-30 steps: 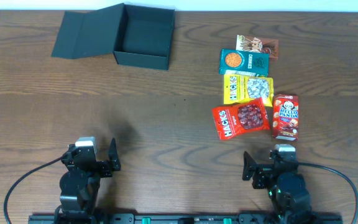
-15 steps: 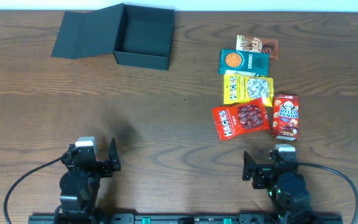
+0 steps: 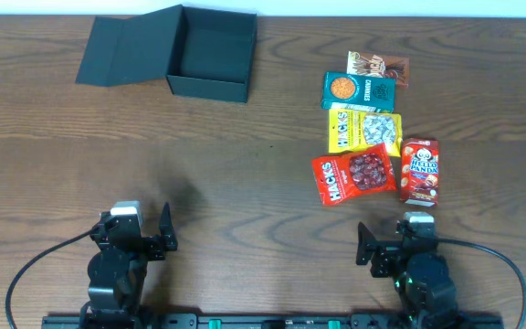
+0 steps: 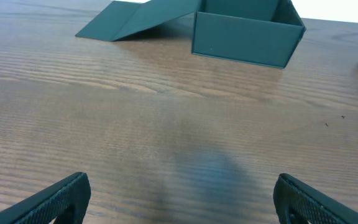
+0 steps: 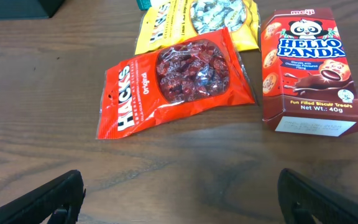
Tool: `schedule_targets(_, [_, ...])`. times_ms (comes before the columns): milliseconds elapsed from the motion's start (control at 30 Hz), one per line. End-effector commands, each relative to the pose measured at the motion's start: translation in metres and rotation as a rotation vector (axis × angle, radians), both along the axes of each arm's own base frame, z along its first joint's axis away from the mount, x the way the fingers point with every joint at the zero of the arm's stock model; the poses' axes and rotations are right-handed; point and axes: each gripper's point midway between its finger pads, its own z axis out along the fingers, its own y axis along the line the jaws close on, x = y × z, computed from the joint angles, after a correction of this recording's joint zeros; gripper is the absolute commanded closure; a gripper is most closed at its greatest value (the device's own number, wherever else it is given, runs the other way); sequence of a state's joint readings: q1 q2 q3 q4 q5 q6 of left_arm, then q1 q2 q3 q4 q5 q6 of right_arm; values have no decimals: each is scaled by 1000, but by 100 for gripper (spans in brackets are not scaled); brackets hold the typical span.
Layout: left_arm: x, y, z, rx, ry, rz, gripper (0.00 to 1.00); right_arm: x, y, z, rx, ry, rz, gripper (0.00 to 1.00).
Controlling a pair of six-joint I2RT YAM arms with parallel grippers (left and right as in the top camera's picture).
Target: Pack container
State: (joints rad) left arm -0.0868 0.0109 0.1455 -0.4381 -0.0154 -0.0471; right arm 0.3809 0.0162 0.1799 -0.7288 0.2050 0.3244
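nothing has visibly moved or changed since a second ago

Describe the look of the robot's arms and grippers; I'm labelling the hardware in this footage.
The left arm and right arm are black and blocky. Each is topped by a pale grey block and trails a thin black cable. The left gripper and right gripper have matte black, tapered fingers.

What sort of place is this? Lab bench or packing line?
Likely a lab tabletop test rig, not a production line: plain wood-grain table, an open, empty container, and a few retail snacks such as the Hello Panda box laid out apart from it.
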Motion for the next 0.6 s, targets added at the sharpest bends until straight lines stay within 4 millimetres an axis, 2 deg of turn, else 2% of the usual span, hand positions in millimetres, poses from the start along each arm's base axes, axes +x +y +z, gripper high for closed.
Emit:
schedule_targets(0, [0, 4, -7, 24, 10, 13, 5, 0, -1, -4, -2, 3, -2, 1])
schedule_targets(567, [0, 1, -7, 10, 10, 4, 5, 0, -1, -4, -2, 3, -2, 1])
